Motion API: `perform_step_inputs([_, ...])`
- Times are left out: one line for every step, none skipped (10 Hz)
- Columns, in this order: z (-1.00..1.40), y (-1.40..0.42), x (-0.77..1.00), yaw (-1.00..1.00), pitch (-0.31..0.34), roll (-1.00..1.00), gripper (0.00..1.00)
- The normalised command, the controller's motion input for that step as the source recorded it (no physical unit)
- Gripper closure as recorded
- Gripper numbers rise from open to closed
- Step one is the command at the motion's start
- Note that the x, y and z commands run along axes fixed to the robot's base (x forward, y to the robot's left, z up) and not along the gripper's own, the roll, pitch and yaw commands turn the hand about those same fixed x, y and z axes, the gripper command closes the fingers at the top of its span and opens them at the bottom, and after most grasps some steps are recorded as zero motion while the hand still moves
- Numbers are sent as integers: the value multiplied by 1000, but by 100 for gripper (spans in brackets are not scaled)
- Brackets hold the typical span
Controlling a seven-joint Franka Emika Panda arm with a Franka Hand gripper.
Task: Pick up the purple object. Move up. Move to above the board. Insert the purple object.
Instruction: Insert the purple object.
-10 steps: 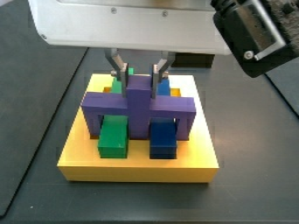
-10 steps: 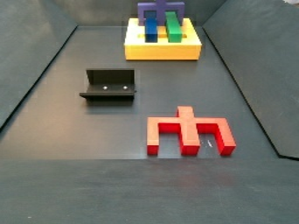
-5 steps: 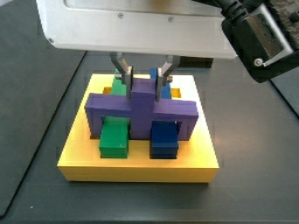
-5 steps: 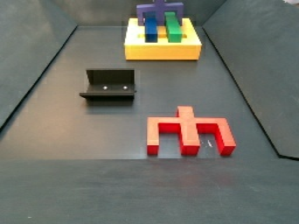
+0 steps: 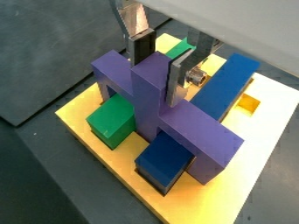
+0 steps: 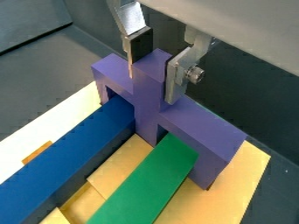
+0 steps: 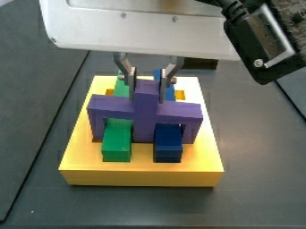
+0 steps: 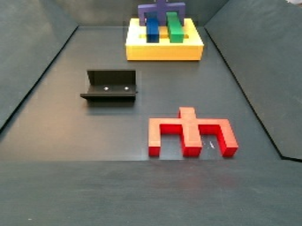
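The purple object [image 7: 143,112] sits across the green bar [image 7: 116,139] and the blue bar [image 7: 167,139] on the yellow board [image 7: 143,170]. Its raised stub points up between the fingers of my gripper [image 7: 146,79]. Both wrist views show the gripper [image 5: 159,70] [image 6: 156,70] shut on that stub, with the pads against its two sides. The purple object [image 5: 176,122] [image 6: 140,96] spans both bars, its legs down beside them. From the far side view, the purple object [image 8: 151,12] shows on the board [image 8: 165,48] at the back; the gripper is cut off there.
A dark fixture [image 8: 109,86] stands on the floor mid-left. A red block [image 8: 189,134] lies flat nearer the front right. A black camera body [image 7: 263,36] hangs beside the gripper. Dark walls bound the floor.
The gripper and the purple object have shifted a little sideways on the board, over the green and blue bars. Finger spacing looks unchanged.
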Motion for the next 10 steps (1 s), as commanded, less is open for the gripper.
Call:
perform_step_inputs([-246, 0, 151, -314, 39, 0, 100])
perform_step_inputs([-297, 0, -200, 0, -41, 0, 100])
perform_step_inputs([-286, -91, -260, 66, -109, 0, 100])
perform_step_inputs([-337, -94, -146, 146, -166, 0, 100])
perform_step_inputs([-214, -120, 0, 109, -43, 0, 100])
perform_step_inputs([-63, -57, 0, 26, 0, 0, 100])
perform_step_inputs([-23, 0, -6, 26, -1, 0, 100])
perform_step_inputs([-86, 0, -17, 20, -13, 0, 100])
perform_step_inputs([-34, 0, 0, 0, 0, 0, 100])
perform_step_inputs([0, 0, 40, 0, 0, 0, 100])
